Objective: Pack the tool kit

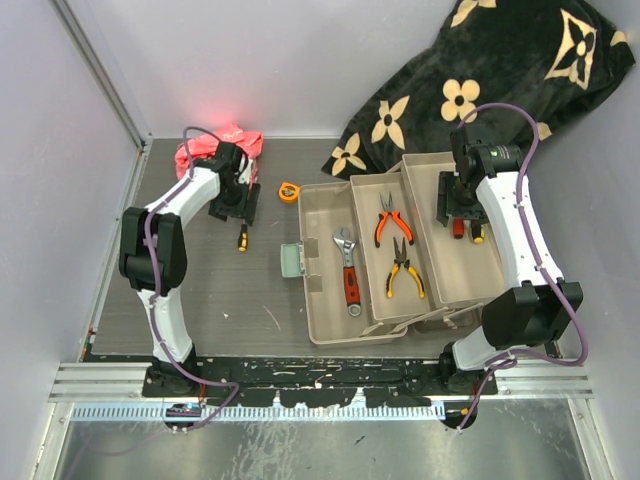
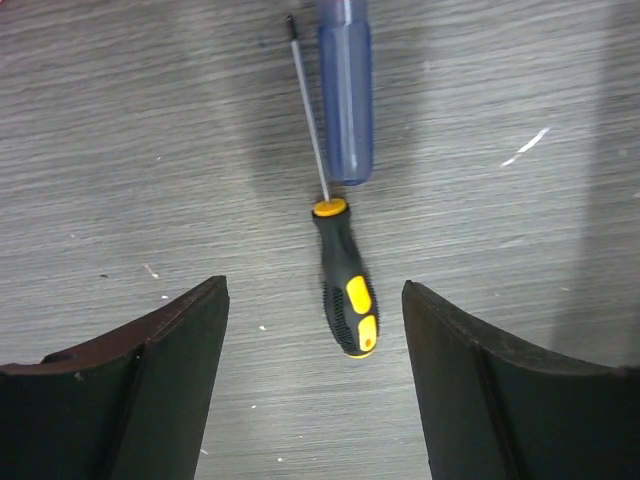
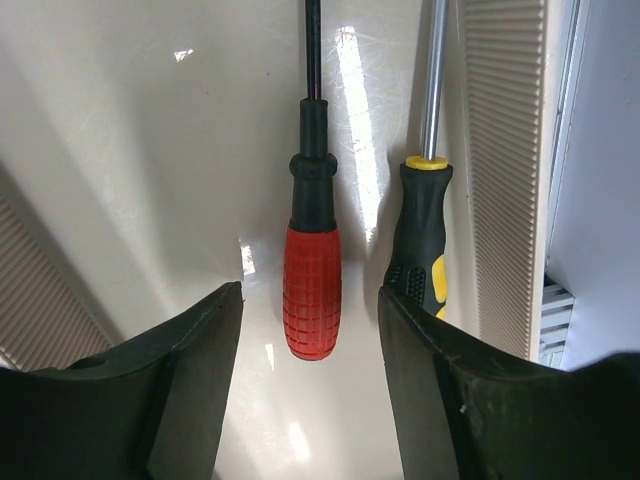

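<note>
The tool kit's beige toolbox (image 1: 322,215) lies open with its trays spread out. A red wrench (image 1: 348,270) lies in the left tray; orange pliers (image 1: 386,220) and yellow pliers (image 1: 404,270) lie in the middle one. My right gripper (image 1: 461,208) hangs open over the right tray (image 3: 150,150). The red-handled screwdriver (image 3: 312,290) lies loose between its fingers, beside a black-and-yellow screwdriver (image 3: 420,245). My left gripper (image 2: 313,300) stands open just above the table, straddling the butt of another black-and-yellow screwdriver (image 2: 345,285). A blue-handled screwdriver (image 2: 345,100) lies beyond it.
An orange tape measure (image 1: 289,190) sits on the table left of the toolbox. A red-pink bundle (image 1: 215,145) lies at the back left. The black flower-patterned blanket (image 1: 480,80) is heaped at the back right, behind the toolbox. Walls close in both sides.
</note>
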`<action>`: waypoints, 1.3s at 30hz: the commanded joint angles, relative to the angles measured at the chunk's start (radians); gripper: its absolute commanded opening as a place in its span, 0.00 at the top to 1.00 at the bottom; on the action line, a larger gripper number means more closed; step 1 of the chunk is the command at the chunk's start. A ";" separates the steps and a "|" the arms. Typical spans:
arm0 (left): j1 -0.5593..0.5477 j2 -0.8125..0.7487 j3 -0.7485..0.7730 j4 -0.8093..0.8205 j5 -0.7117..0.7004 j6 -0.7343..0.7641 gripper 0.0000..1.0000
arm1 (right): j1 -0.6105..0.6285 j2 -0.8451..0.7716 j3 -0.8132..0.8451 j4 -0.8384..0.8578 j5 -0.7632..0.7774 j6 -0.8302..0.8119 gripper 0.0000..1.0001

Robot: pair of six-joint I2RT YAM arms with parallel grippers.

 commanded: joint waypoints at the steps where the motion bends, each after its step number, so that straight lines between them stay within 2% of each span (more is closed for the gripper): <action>1: 0.004 0.021 0.000 -0.021 -0.087 0.024 0.30 | -0.002 -0.041 0.037 0.002 0.007 -0.002 0.37; 13: 0.009 0.097 -0.026 -0.064 -0.047 -0.030 0.38 | -0.002 -0.060 0.064 -0.004 0.003 0.001 0.35; 15: 0.009 0.102 -0.038 -0.064 -0.029 -0.038 0.42 | -0.002 -0.058 0.063 -0.002 0.001 0.000 0.35; 17: 0.010 0.100 -0.046 -0.065 -0.013 -0.043 0.59 | -0.002 -0.058 0.064 0.000 0.001 -0.001 0.35; 20: 0.017 0.088 -0.052 -0.079 0.004 -0.047 0.96 | -0.003 -0.058 0.074 0.002 -0.002 -0.001 0.35; 21: 0.025 0.078 -0.049 -0.088 0.008 -0.046 1.00 | -0.002 -0.060 0.080 0.005 -0.003 -0.003 0.35; 27: 0.075 -0.093 -0.035 -0.068 0.092 0.000 1.00 | -0.002 -0.084 0.137 0.061 -0.244 -0.019 0.33; 31: 0.078 -0.245 -0.054 0.072 0.291 0.026 1.00 | -0.002 -0.089 0.188 0.139 -0.458 -0.021 0.33; 33: 0.078 -0.307 -0.087 0.190 0.456 -0.027 1.00 | -0.003 -0.099 0.177 0.210 -0.614 -0.017 0.33; 35: 0.069 -0.353 -0.126 0.331 0.608 -0.156 1.00 | 0.005 -0.109 0.143 0.285 -0.809 0.005 0.33; 39: -0.005 -0.374 -0.130 0.532 0.780 -0.359 1.00 | 0.071 -0.134 0.083 0.453 -0.925 0.067 0.33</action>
